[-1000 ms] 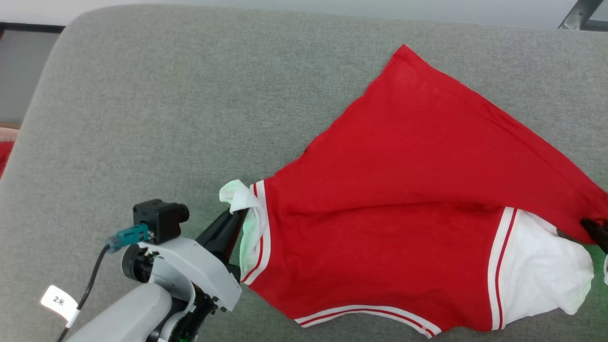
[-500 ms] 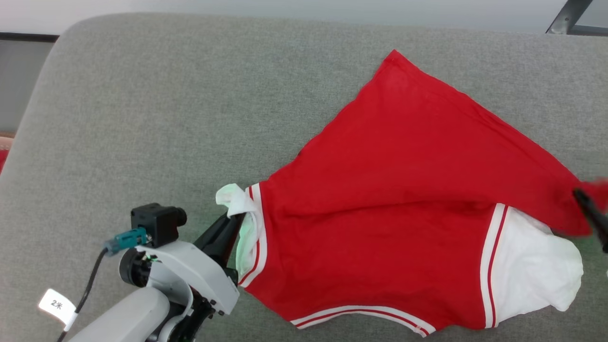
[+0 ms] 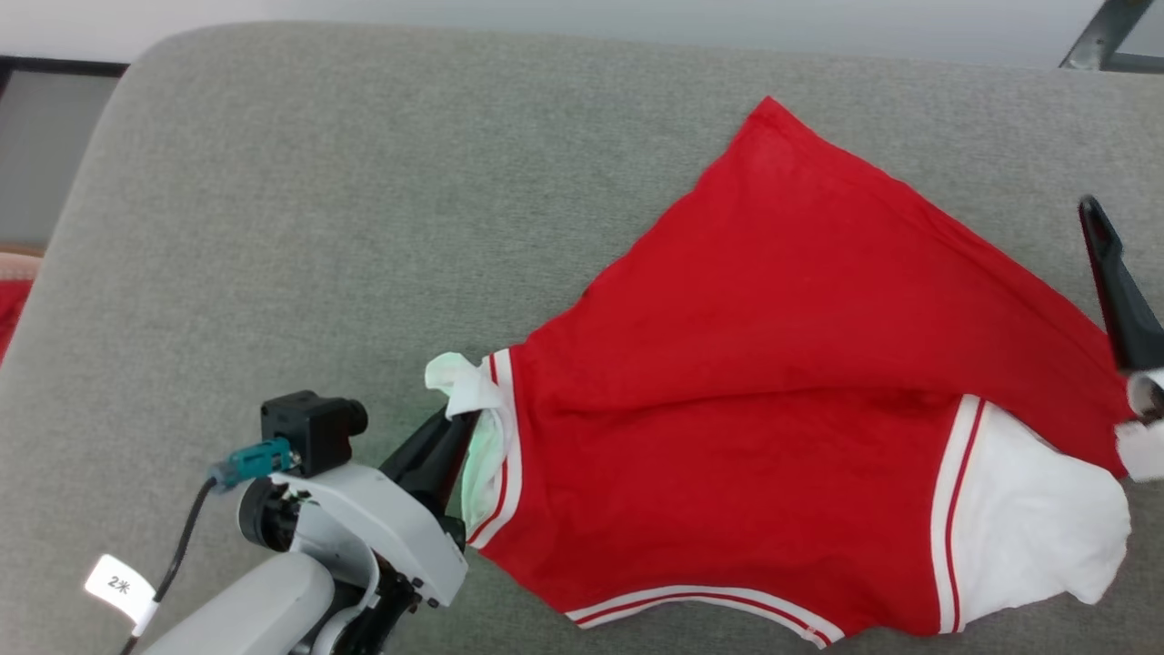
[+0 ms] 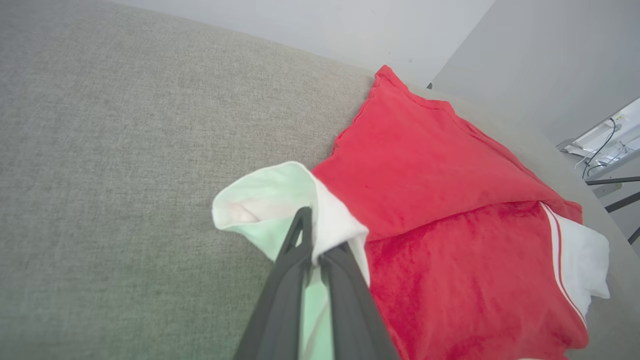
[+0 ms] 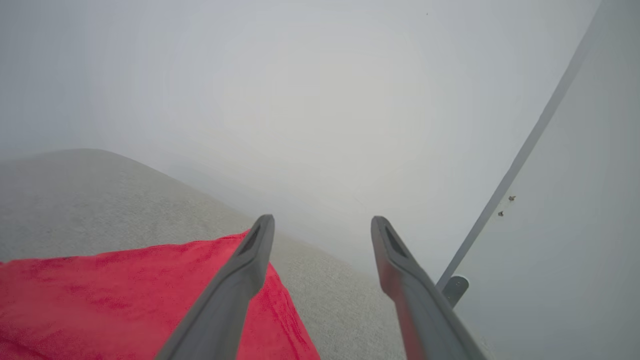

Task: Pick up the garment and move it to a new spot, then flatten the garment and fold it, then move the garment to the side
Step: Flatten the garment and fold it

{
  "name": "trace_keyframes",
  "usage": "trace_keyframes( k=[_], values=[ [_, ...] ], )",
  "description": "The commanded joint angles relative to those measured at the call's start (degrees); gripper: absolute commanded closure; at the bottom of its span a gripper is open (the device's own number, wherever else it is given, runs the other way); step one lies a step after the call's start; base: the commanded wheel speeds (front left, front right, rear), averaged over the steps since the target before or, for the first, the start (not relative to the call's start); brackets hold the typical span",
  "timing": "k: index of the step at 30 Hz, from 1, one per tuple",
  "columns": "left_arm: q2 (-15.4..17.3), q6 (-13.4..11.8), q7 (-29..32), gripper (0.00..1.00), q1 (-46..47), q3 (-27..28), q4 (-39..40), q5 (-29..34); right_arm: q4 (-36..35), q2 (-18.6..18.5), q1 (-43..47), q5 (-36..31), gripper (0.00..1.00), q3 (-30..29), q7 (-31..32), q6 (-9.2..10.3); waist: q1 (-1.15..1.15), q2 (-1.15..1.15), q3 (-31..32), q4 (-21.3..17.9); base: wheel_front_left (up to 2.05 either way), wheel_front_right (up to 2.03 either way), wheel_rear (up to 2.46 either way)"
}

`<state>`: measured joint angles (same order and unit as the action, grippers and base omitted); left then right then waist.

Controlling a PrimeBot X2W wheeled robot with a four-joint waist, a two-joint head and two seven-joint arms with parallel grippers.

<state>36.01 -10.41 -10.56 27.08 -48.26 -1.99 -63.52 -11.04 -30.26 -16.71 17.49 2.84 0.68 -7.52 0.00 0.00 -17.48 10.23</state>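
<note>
Nearest the cushion's (image 3: 318, 227) front edge, the left gripper (image 4: 312, 235) is clenched on a white sleeve end (image 4: 280, 195) of the garment (image 3: 773, 391), with cloth pinched between both dark fingers and the sleeve bunched up off the grey fabric. The garment lies on the right half of the cushion. Its striped neckline faces the front edge, and the other white sleeve (image 3: 1037, 518) is spread by the front right corner. A large red panel is laid slantwise over the body, its point reaching toward the back edge, and a soft crease crosses the middle. At the right edge the right gripper (image 5: 322, 222) hangs with its jaws wide apart and nothing between them, above the red border and not touching it. Judgement: the relocation looks done and the work sits in the flatten-and-fold stage. The lie is skewed and uneven, so squaring, the remaining folds and the move aside all appear left to do.
</note>
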Motion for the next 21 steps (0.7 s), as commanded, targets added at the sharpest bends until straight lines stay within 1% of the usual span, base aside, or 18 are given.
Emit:
trace_keyframes(
  k=[1, 5, 8, 9, 11, 13, 16, 19, 20, 21],
  values=[
    [-0.4, 0.1, 0.0, 0.93, 0.3, -0.1, 0.1, 0.3, 1.1, 0.2, -1.9, -0.1, 0.00, 1.4, -0.8, 0.05, 0.00, 0.00, -0.1, 0.7, 0.00, 0.00, 0.00],
    [-1.0, 0.4, -0.1, 0.93, 0.7, -0.4, -0.1, 0.5, 6.0, 0.3, -8.8, 0.9, 0.00, 6.3, 0.5, 0.06, 0.00, 0.00, -0.5, 2.0, 0.00, 0.00, 0.00],
    [-1.8, 0.8, 0.0, 0.93, 1.1, -0.8, -0.2, 0.8, 11.4, -0.1, -15.8, 3.8, 0.00, 11.8, 5.6, 0.05, 0.00, 0.00, -1.0, 3.3, 0.00, 0.00, 0.00],
    [-2.3, 0.9, 0.0, 0.92, 1.4, -1.1, -0.4, 0.9, 14.1, 0.1, -18.2, 5.9, 0.00, 12.8, 8.1, 0.07, 0.00, 0.00, -1.3, 3.9, 0.00, 0.00, 0.00],
    [-3.4, 1.5, 0.2, 0.93, 2.2, -1.6, -0.7, 1.2, 18.4, -0.6, -23.4, 9.2, 0.00, 16.8, 12.7, 0.03, 0.00, 0.00, -1.8, 5.2, 0.00, 0.00, 0.00],
    [-4.5, 2.2, 0.3, 0.93, 3.1, -2.3, -1.5, 1.5, 23.5, -1.4, -28.4, 12.2, 0.00, 19.5, 17.5, 0.05, 0.00, 0.00, -2.4, 6.7, 0.00, 0.00, 0.00],
    [-6.6, 3.7, 0.6, 0.93, 4.6, -3.3, -2.7, 1.9, 31.1, -1.8, -35.2, 15.9, 0.00, 22.7, 23.2, 0.03, 0.00, 0.00, -3.4, 9.2, 0.00, 0.00, 0.00],
    [-8.7, 5.0, 0.4, 0.93, 5.9, -4.2, -4.3, 2.2, 38.3, -1.8, -40.6, 18.1, 0.00, 25.2, 28.0, 0.03, 0.00, 0.00, -4.2, 11.5, 0.00, 0.00, 0.00],
    [-8.7, 5.0, 0.4, 0.93, 5.9, -4.2, -4.3, 2.2, 38.3, -1.8, -40.6, 18.1, 0.00, 25.2, 28.0, 0.03, 0.00, 0.00, -4.2, 11.5, 0.00, 0.00, 0.00],
    [-9.4, 5.5, 0.4, 0.93, 6.2, -4.5, -4.9, 2.3, 40.6, -1.7, -42.2, 18.8, 0.00, 25.9, 29.6, 0.03, 0.00, 0.00, -4.5, 12.3, 0.00, 0.00, 0.00]
  ],
)
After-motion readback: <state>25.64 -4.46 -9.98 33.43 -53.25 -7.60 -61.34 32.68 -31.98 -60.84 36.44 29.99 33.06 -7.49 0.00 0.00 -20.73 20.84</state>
